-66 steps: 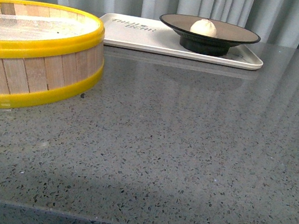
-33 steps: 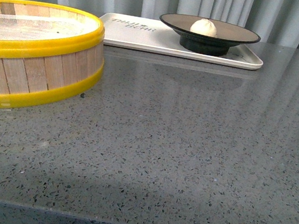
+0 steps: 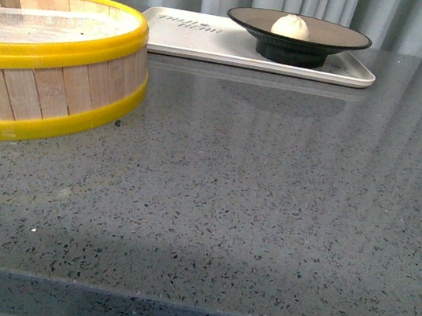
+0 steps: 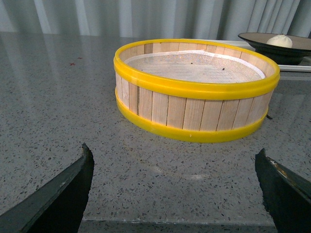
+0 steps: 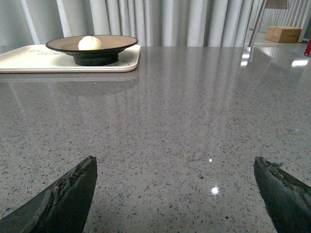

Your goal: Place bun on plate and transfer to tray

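Observation:
The off-white bun [image 3: 291, 26] [image 5: 89, 42] [image 4: 279, 41] sits in the middle of the black-rimmed brown plate [image 3: 340, 37] [image 5: 116, 42] [image 4: 252, 39]. That plate stands on the right part of the cream-white tray [image 3: 204, 42] [image 5: 29, 58] at the far side of the table. Neither arm shows in the front view. My left gripper [image 4: 174, 158] is open over bare tabletop near the front edge, short of the steamer basket. My right gripper [image 5: 175, 162] is open too, low over the table and well short of the tray, with nothing between its fingers.
A wooden steamer basket with yellow rims [image 3: 50, 62] [image 4: 194, 92] stands at the left, holding nothing I can see. The grey speckled tabletop [image 3: 268, 198] runs between the front edge and the tray. Curtains hang behind. A cardboard box [image 5: 284, 33] lies far off.
The front view has shifted slightly: basket, tray and plate sit a little higher in the frame. The bun, plate and tray keep their places relative to one another.

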`<act>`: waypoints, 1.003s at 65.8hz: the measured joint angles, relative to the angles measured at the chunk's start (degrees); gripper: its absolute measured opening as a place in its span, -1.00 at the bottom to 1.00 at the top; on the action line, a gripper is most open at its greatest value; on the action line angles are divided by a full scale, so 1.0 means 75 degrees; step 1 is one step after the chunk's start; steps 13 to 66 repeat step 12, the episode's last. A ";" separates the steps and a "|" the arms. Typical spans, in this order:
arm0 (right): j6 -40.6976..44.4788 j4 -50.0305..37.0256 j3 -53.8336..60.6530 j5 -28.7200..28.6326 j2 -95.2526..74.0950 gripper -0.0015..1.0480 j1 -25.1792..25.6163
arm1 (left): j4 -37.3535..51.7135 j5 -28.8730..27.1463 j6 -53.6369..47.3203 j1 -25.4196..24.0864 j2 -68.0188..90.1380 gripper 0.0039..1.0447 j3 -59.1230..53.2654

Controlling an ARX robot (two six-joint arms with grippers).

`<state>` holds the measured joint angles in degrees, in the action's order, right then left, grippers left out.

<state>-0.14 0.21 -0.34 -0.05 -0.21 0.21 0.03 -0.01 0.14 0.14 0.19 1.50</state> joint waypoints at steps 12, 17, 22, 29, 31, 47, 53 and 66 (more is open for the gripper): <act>0.0000 0.0000 0.0000 0.0000 0.0000 0.84 0.0000 | 0.0000 0.0000 0.0000 0.0000 0.0000 0.88 0.0000; 0.0000 0.0000 0.0000 0.0000 0.0000 0.84 0.0000 | 0.0000 0.0000 0.0000 0.0000 0.0000 0.88 0.0000; 0.0000 0.0000 0.0000 0.0000 0.0000 0.84 0.0000 | 0.0000 0.0000 0.0000 0.0000 0.0000 0.88 0.0000; 0.0000 0.0000 0.0000 0.0000 0.0000 0.84 0.0000 | 0.0000 0.0000 0.0000 0.0000 0.0000 0.88 0.0000; 0.0000 0.0000 0.0000 0.0000 0.0000 0.84 0.0000 | 0.0000 0.0000 0.0000 0.0000 0.0000 0.88 0.0000; 0.0000 0.0000 0.0000 0.0000 0.0000 0.84 0.0000 | 0.0000 0.0000 0.0000 0.0000 0.0000 0.88 0.0000; 0.0000 0.0000 0.0000 0.0000 0.0000 0.84 0.0000 | 0.0000 0.0000 0.0000 0.0000 0.0000 0.88 0.0000; 0.0000 0.0000 0.0000 0.0000 0.0000 0.84 0.0000 | 0.0000 0.0000 0.0000 0.0000 0.0000 0.88 0.0000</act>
